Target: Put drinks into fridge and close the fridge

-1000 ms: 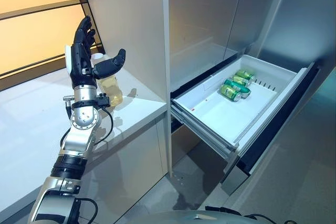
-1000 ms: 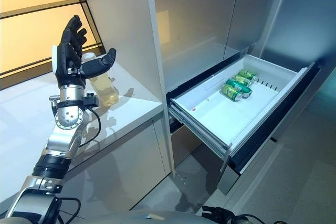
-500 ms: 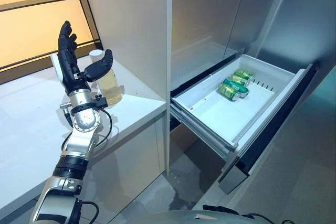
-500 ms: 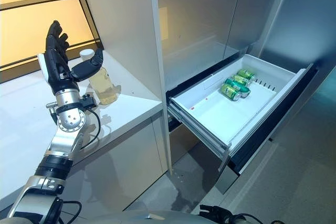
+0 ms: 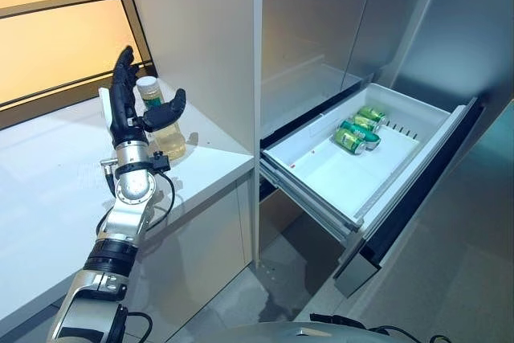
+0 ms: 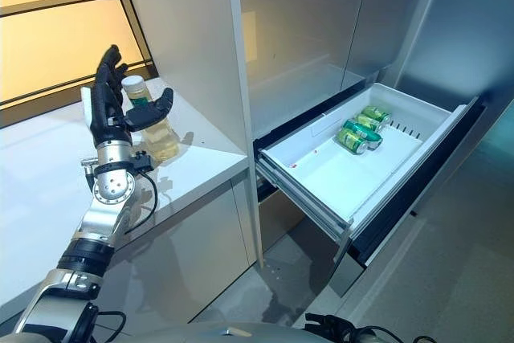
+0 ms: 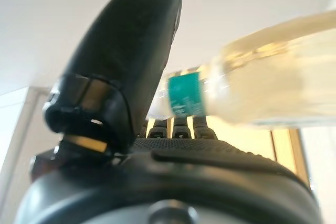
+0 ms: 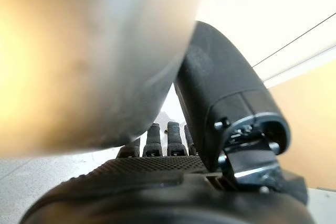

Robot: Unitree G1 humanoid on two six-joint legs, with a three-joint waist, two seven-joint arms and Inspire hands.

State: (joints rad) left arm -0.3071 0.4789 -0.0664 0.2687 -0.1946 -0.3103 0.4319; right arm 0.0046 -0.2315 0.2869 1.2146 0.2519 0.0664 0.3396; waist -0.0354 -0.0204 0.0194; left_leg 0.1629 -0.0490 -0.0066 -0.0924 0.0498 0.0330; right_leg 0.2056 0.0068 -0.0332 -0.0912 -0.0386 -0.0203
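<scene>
**One bottle left on the counter, three cans in the drawer**

The left hand [image 5: 135,114] stands spread near the bottle [image 5: 161,122] on the counter [image 5: 56,174], fingers straight, not yet closed. The bottle looks full, smooth and probably slippery; mid-body seems the best hold. Three cans [image 5: 359,128] lie in the open fridge drawer [image 5: 337,178]. The right hand [image 8: 220,124] is idle; I cannot tell its fingers' state.

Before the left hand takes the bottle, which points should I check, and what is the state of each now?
1. Left hand open near the bottle: ok, fingers straight.
2. Bottle upright on the counter, cap on: ok.
3. Fingers closed on bottle: not ok, not yet gripped.
4. Drawer open: ok.
5. Free space in drawer beside the cans: ok.
6. Right hand free: cannot tell; a blurred surface lies close to it.
</scene>
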